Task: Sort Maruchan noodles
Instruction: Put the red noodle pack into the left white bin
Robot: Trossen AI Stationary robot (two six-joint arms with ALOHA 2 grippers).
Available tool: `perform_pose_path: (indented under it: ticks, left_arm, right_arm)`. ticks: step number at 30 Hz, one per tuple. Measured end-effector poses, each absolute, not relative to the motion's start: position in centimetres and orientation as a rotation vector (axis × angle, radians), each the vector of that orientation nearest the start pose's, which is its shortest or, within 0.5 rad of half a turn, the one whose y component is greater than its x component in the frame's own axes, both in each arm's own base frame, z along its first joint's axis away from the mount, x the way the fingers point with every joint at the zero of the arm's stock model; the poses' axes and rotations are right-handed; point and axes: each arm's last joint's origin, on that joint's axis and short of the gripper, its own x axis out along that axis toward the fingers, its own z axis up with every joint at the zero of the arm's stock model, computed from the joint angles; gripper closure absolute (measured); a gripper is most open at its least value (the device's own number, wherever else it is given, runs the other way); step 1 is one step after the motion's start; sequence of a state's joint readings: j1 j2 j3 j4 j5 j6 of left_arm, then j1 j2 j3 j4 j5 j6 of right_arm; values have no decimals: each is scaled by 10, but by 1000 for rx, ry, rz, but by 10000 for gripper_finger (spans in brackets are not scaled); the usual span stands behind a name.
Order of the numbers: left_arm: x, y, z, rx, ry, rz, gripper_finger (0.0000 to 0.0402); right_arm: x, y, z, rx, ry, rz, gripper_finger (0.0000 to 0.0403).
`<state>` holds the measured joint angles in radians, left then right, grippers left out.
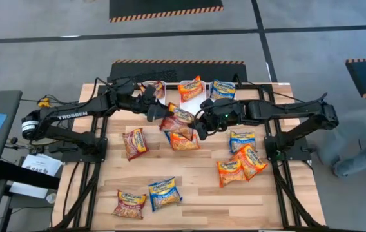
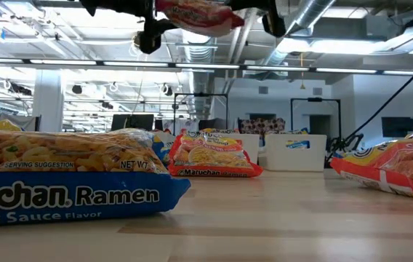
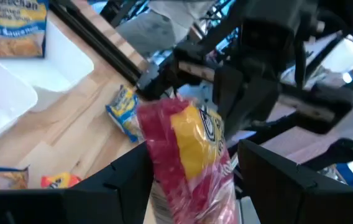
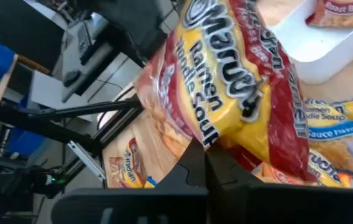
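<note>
Maroon packet (image 1: 178,118) hangs in the air over the middle of the desk (image 1: 196,193), held by the right arm alone. Left gripper (image 1: 153,113) is still open around its one end; in the left wrist view the two dark fingers sit on either side of the red-and-yellow film. Right gripper (image 1: 199,126) is at the other end, its fingers closed on the packet's edge in the right wrist view.

Risk, as I judge it: only one grip on one thin film bag. If the right arm pulls or twists unevenly, the film may tear or slip out of the pinch, and the packet would drop onto the orange packet (image 1: 184,141) lying right under it. The noodle block inside is brittle and could crack under a hard squeeze.

Materials: packets are crinkly, glossy plastic, flat and roughly square, with a stiff block inside. Slippery surface, soft edges. Bins (image 1: 192,98) at the far edge are white, smooth, rigid, rectangular, and already hold packets. Desk is pale wood planks, matte.

Other packets lie loose: an orange pair (image 1: 241,166) near the right edge, a blue one (image 1: 164,193) and a maroon one (image 1: 130,204) near the near edge.
</note>
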<state>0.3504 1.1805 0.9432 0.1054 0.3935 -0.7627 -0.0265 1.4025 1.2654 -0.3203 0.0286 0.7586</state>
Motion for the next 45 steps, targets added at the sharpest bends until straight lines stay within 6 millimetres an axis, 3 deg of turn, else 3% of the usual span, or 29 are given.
perform_pose_path:
  ticks: [5,20,24,36,45]
  left_arm:
    - [252,82,334,-797,156,-5,206]
    - [247,93,333,-720,172,-25,353]
    - [247,93,333,-687,170,-34,392]
    - [243,97,336,-606,157,-47,400]
    - [219,116,339,-555,168,-2,401]
  right_arm:
    - [318,-12,343,749,423,-224,402]
    - [318,-20,347,749,377,-234,402]
    - [318,-20,347,748,378,-234,387]
    - [315,-30,351,762,359,-235,290]
    - [295,-45,374,776,261,-213,233]
